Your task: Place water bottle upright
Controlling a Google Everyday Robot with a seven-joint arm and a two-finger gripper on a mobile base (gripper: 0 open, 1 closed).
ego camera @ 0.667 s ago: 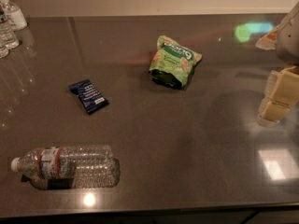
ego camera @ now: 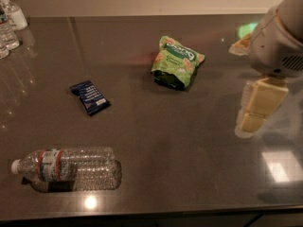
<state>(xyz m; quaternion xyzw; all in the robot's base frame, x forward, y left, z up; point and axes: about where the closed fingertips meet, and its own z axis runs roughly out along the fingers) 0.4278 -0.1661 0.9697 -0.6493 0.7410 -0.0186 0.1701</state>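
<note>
The water bottle [ego camera: 66, 168] lies on its side near the front left edge of the dark table [ego camera: 170, 141]. It is clear ribbed plastic, its white cap points left, and its bluish label has red-orange edges. My gripper [ego camera: 252, 117] hangs at the right side of the view, above the table surface, far to the right of the bottle. It holds nothing that I can see.
A green snack bag [ego camera: 176, 61] lies at the middle back. A dark blue wrapped bar [ego camera: 89, 97] lies left of centre. A white pump-top bottle [ego camera: 13, 12] and small clear bottles [ego camera: 6, 34] stand at the back left corner.
My arm and gripper have moved left and further into view. The bottle, bag and bar have not moved.
</note>
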